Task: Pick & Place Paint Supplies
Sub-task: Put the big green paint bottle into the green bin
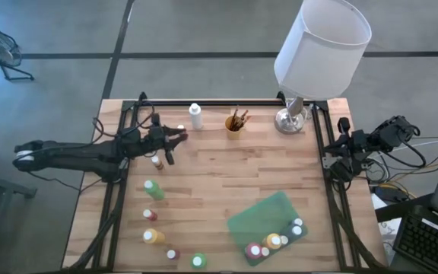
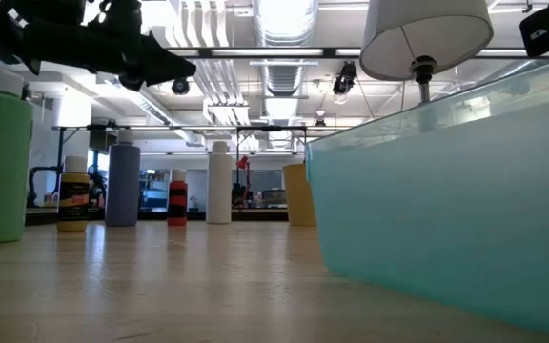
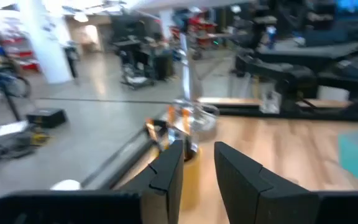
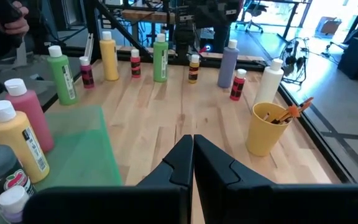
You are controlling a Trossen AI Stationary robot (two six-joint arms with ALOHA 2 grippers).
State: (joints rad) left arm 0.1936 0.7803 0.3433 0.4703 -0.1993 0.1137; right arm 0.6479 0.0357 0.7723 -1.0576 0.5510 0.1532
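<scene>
Lamp top right, over bench.
Left claw upper left, slightly parted, holding nothing visible; right claw clenched, right edge.

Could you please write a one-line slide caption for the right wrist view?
Shut right gripper faces a row of paint bottles, a yellow brush cup and a green tray.

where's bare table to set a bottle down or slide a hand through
Free: the wood mid-table between the yellow cup, the green tray and the bottle column; also between the lamp and the tray. Crowded: the tray's near corner and the left strip under the left tool.
</scene>
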